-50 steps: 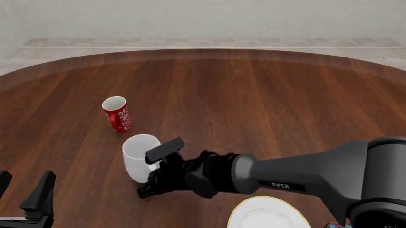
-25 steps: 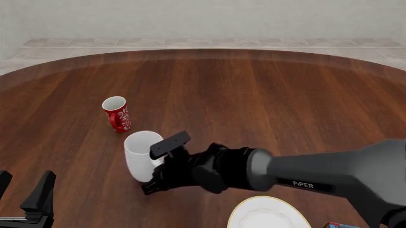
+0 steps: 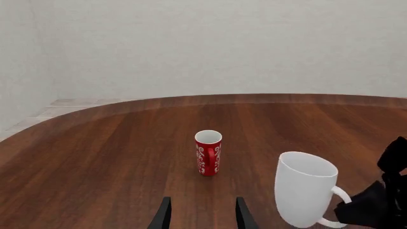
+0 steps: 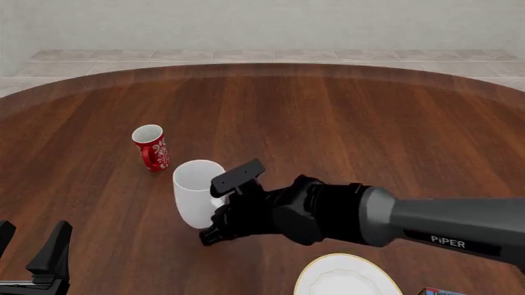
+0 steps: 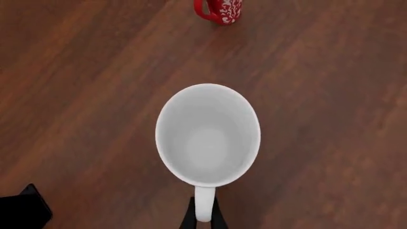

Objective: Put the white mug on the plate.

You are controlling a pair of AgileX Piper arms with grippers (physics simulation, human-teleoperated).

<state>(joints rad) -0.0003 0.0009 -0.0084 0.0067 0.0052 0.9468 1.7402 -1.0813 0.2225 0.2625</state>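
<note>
Left gripper (image 4: 33, 255) sits idle, jaws apart on nothing. One red cup (image 4: 151, 147) stands beyond it. Right gripper (image 4: 225, 206) has its jaws clamped on the handle of the one white mug (image 4: 197, 193), looks slightly lifted off the tabletop (image 4: 328, 123) I think, for carrying. One plate (image 4: 345, 276) waits nearer the robot than those jaws.

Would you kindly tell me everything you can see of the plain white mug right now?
The plain glossy white cylindrical mug looks ceramic, has a loop handle and is empty inside. It is tilted, its bottom apparently lifted off the dark wooden table. The right arm's black pincer is shut on the handle. It sits just near-right of the small red patterned cup, apart from it, and not yet over the round white plate.
</note>
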